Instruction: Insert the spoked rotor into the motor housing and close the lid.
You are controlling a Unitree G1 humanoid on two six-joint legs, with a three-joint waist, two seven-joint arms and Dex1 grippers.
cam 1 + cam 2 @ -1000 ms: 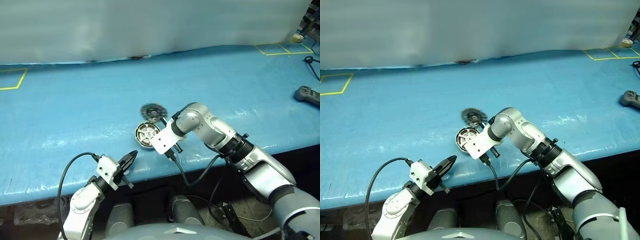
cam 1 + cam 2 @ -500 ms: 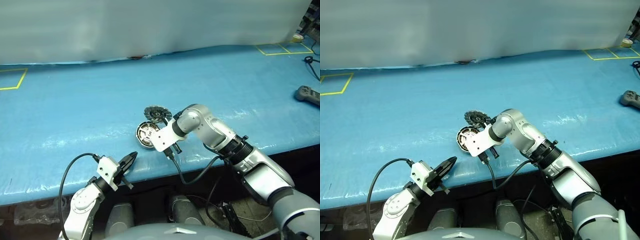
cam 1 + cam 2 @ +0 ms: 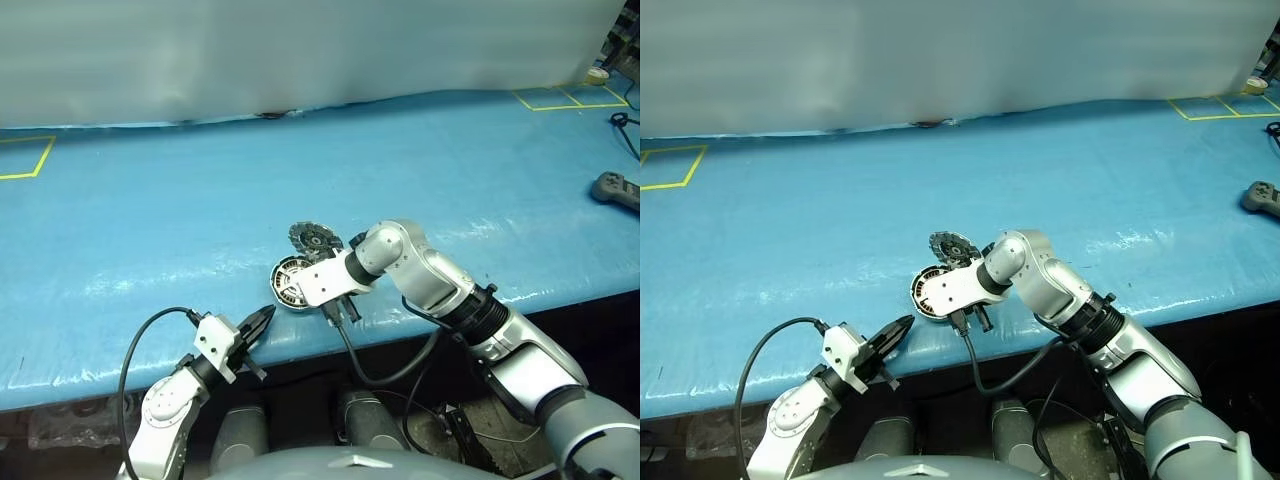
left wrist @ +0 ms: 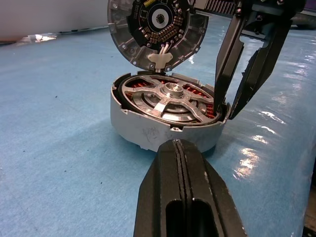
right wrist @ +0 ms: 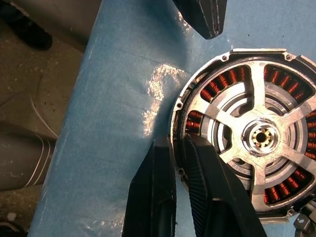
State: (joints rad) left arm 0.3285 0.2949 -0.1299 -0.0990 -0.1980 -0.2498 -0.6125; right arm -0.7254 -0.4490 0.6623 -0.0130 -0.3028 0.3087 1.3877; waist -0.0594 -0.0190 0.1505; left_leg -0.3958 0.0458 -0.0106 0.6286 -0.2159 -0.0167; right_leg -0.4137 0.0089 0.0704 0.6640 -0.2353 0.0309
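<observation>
On the blue table (image 3: 150, 220) the motor housing (image 4: 165, 126) sits near the front edge, the spoked rotor (image 4: 168, 98) already flat inside it. The lid (image 4: 157, 30) stands upright on the far side. Our right gripper (image 5: 180, 163) pinches the housing's rim, nearly closed, and is nearer to the lid. The left gripper (image 4: 180, 163) is shut, empty, just before the housing

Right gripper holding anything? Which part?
Yes: the right gripper pinches the housing by its rim wall, one finger outside, one inside. The rotor sits in it, lid open. Left gripper is shut, holding nothing.
</observation>
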